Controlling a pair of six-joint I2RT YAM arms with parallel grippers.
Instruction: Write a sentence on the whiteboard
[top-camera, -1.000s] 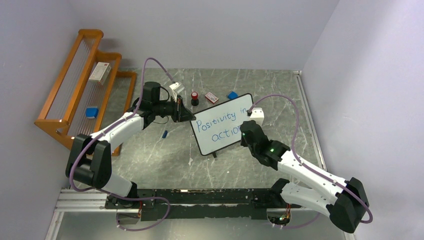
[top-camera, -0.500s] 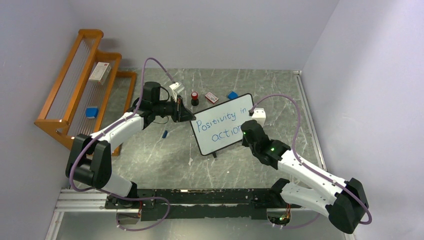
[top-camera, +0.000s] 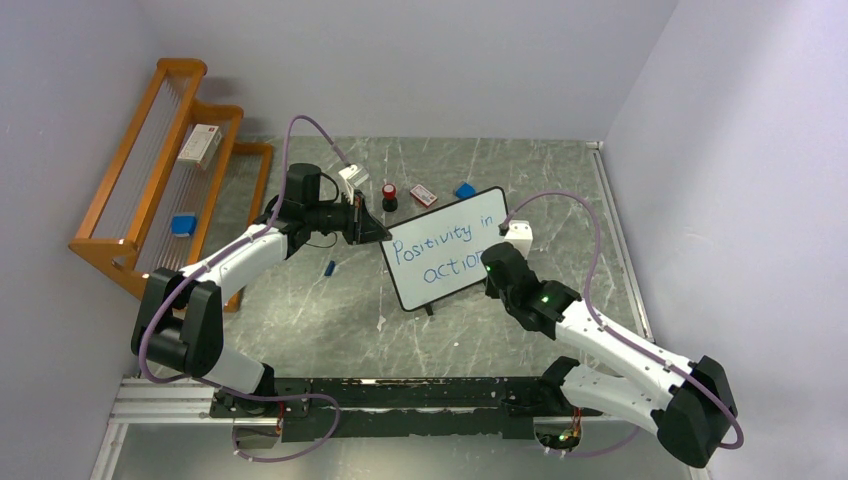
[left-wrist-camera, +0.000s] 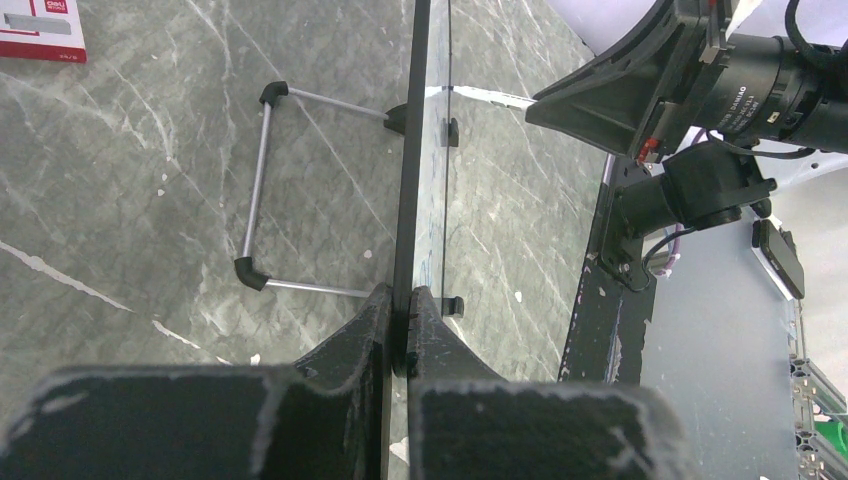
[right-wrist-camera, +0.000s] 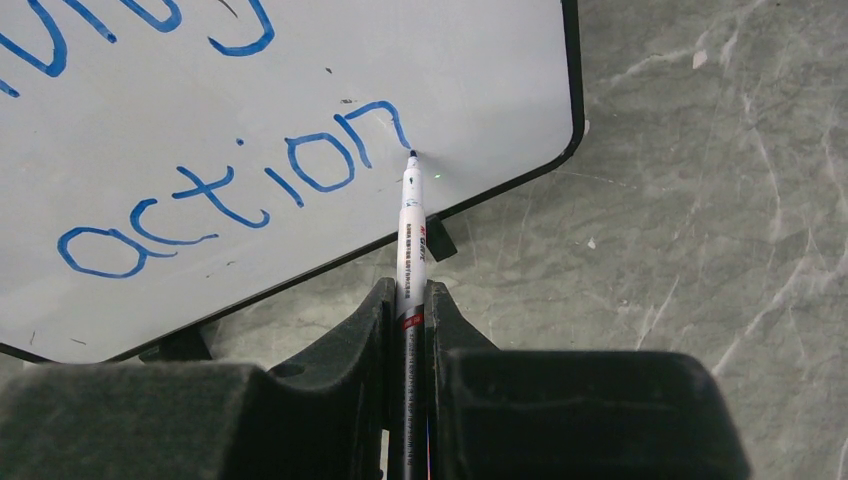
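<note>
Status, both arms:

- The whiteboard (top-camera: 420, 289) is stood tilted on the marble-pattern table (top-camera: 330, 320), mid-table, between the two arms, propped on a wire stand (left-wrist-camera: 262, 190) at the back. It is turned at an angle, left end nearer the arm bases.
- The sentence (top-camera: 445, 236) is written in blue in two lines: "Positivity in" above, "action" below. A closing full stop cannot be made out (the spot is covered by the pen tip).
- The left gripper (left-wrist-camera: 402, 305) is clamped on the board's left edge. In the left wrist view the thin black frame is seen edge-on, pinched between both fingers.
- The right gripper (right-wrist-camera: 410, 292) is clenched on a marker pen (right-wrist-camera: 411, 225). The white barrel is held between the fingers and pointed away from the wrist, tip forward.
- The pen tip is placed at the board surface just past the final "n" of "action", near the lower right rounded corner. Contact appears made.
- Behind the board, near the far edge of the table, a red-capped item (top-camera: 389, 193), a small red-and-white box (top-camera: 423, 196) and a blue object (top-camera: 465, 190) are laid out in a row.
- A small blue piece (top-camera: 330, 267) is lying on the table left of the board, below the left arm.
- A wooden rack (top-camera: 110, 215) is leaned at the left wall, with a box (top-camera: 200, 145) and a blue item (top-camera: 182, 225) resting on it.
</note>
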